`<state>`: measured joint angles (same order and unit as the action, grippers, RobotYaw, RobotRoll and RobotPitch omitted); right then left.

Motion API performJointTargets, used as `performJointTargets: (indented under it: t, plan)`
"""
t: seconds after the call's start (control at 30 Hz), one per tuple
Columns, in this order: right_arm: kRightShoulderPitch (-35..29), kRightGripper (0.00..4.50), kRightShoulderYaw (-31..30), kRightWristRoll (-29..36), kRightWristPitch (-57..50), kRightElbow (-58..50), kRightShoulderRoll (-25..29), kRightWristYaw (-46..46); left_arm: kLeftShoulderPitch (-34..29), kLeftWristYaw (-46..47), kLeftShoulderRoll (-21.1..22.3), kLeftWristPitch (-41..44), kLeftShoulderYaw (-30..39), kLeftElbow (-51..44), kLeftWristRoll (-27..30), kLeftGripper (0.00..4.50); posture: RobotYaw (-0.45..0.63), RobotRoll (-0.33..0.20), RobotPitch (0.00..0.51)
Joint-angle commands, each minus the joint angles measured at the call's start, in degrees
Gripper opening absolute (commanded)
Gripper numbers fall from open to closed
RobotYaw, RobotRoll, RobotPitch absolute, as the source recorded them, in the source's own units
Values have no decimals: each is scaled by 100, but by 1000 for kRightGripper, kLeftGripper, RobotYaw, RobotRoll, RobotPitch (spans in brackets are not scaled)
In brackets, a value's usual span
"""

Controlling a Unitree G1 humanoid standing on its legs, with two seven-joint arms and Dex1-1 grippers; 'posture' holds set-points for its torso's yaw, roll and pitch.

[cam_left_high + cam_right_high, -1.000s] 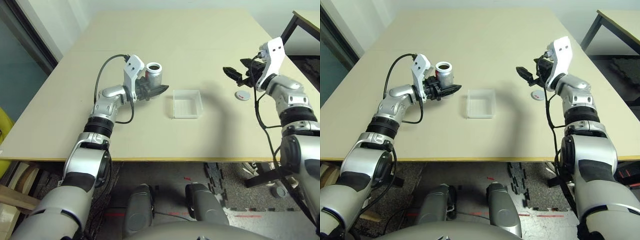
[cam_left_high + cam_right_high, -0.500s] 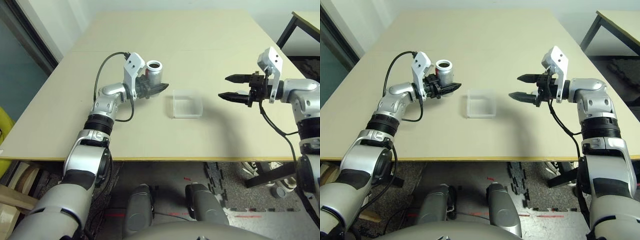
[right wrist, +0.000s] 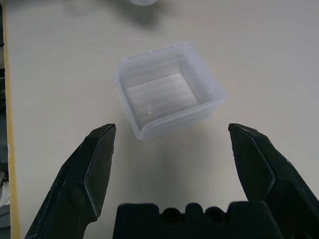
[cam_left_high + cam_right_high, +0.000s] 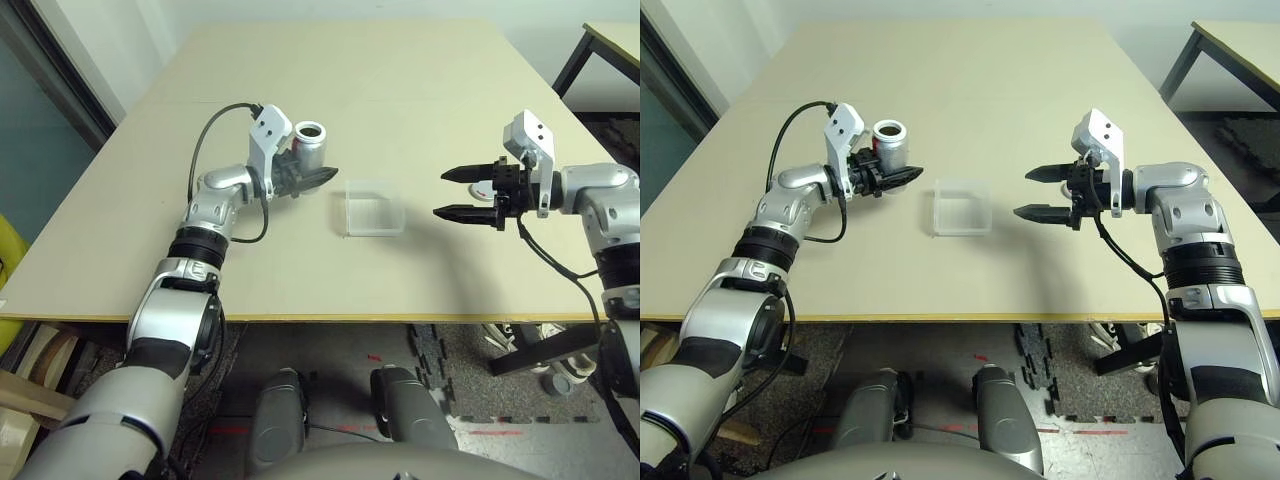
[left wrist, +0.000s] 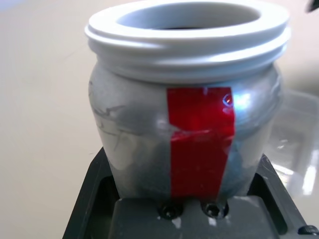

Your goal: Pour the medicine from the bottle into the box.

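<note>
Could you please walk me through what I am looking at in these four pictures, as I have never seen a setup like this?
This is a humanoid robot with two silver arms, working at a beige table. The two wide pictures come from a camera in its head, looking down over its arms. The other two come from cameras on its wrists, looking along each claw.

The left claw is shut on a small white bottle with a red label. The bottle is upright and its cap is off; the left wrist picture shows it close up.

The right claw is open and holds nothing. It points toward a clear plastic box lying on the table between the arms. The box looks empty in the right wrist picture.
</note>
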<state>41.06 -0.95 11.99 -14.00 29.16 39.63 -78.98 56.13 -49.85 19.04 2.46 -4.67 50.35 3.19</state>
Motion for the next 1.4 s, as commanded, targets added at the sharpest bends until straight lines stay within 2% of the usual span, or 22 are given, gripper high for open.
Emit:
performJointTargets:
  t: [0.03,0.13,0.23,0.3,0.43,0.53,0.7,0.87,1.1,1.3,1.4]
  plan:
    - [-61,4500,-17,46,63,5,-61,66,428,461,55,16,-176,349,-434,2695,-213,0,50]
    - [-53,4500,8,68,72,45,-120,137,764,1259,231,-846,-981,570,-1592,2695,-209,0,42]
    - [-32,4500,28,89,86,102,-174,203,1225,2322,441,-1884,-2272,742,-3255,2695,-207,0,38]
    - [8,4500,75,145,54,158,-237,258,1664,3037,415,-2359,-3020,979,-4169,2695,-203,0,37]
    - [112,4500,80,169,73,311,-317,331,2350,3895,83,-2996,-3930,1588,-5207,2695,-198,0,30]
    - [168,4500,142,230,87,392,-401,435,2773,4628,-175,-3174,-4849,1944,-6243,2695,-210,0,26]
    - [90,4500,191,297,74,301,-445,554,3006,5379,-357,-3424,-5954,2219,-7389,2695,-252,0,27]
    - [14,4500,281,407,16,198,-499,694,3226,5491,-598,-3171,-6083,2562,-7589,2695,-274,0,37]
    - [-86,4500,271,474,15,141,-473,743,3287,5280,-729,-3174,-5806,2697,-7367,2695,-274,0,42]
    - [-24,4500,221,457,50,245,-483,736,3098,4358,-661,-3324,-5002,2761,-6527,2695,-258,0,46]
    - [-5,4500,207,449,61,275,-491,720,2976,3604,-601,-3353,-4303,2762,-5808,2695,-250,0,47]
